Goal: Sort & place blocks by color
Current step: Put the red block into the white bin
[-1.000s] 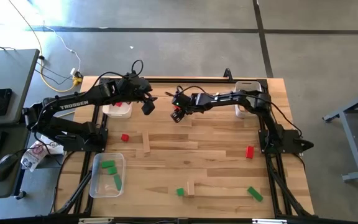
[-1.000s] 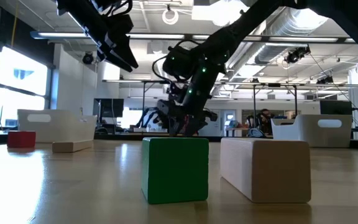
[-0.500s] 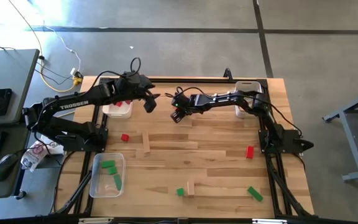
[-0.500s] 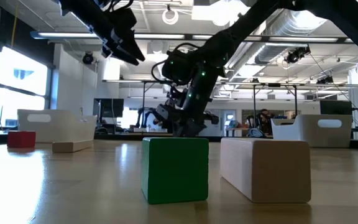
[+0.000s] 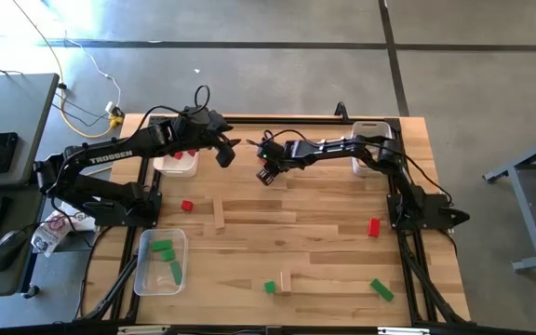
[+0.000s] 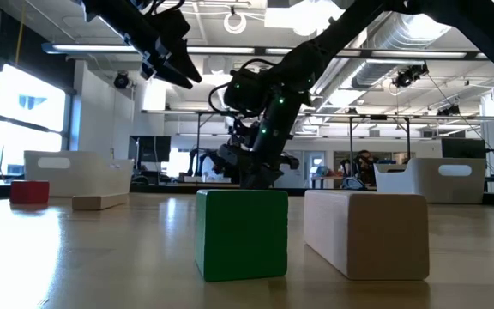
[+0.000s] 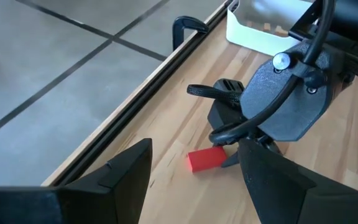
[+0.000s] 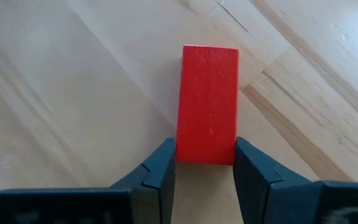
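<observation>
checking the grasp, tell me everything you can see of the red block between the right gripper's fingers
The red block is a small, plain rectangular piece, painted matte red with faint wood grain showing through. It lies flat on the light wooden table, lengthwise in line with the right gripper. The two dark fingers press against its long sides at the near end, so it looks gripped but not lifted. In the left wrist view it sits near the table's far edge, under the right arm's wrist.

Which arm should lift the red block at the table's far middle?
Right. The right claw already straddles the red rectangular wooden block, fingers against both of its long sides. The left claw hangs open in the air beside it, gripping nothing.
</observation>
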`<state>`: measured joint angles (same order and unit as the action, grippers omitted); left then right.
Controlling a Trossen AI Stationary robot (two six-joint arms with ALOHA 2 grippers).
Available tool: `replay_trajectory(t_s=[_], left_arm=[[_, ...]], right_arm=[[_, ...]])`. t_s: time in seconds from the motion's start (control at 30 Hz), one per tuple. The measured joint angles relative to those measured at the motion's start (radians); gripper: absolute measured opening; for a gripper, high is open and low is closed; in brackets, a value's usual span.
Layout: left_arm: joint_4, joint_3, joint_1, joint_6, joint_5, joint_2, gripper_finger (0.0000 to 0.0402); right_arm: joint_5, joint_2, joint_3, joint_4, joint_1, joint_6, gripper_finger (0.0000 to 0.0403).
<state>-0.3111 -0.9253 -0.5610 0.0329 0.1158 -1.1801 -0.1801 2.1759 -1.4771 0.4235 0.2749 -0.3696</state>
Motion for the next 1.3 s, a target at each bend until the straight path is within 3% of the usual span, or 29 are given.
replay_trajectory(t_s=[0.3,0.63,1.0,1.3], left_arm=[[0.017,0.0,0.0,0.047,-0.001,0.0,0.0225],[0.023,0.0,-0.002,0.269,-0.013,0.0,0.0225],[0.016,0.0,-0.002,0.311,-0.132,0.0,0.0225],[0.008,0.0,-0.002,0.356,-0.164,0.0,0.0225]], right_arm=[[0.02,-0.069,0.009,0.065,-0.042,0.05,0.0101],[-0.003,-0.12,0.006,0.127,-0.097,0.118,0.0101],[-0.101,-0.183,0.004,0.153,-0.176,0.17,0.0101],[-0.194,-0.245,0.003,0.154,-0.225,0.208,0.0101]])
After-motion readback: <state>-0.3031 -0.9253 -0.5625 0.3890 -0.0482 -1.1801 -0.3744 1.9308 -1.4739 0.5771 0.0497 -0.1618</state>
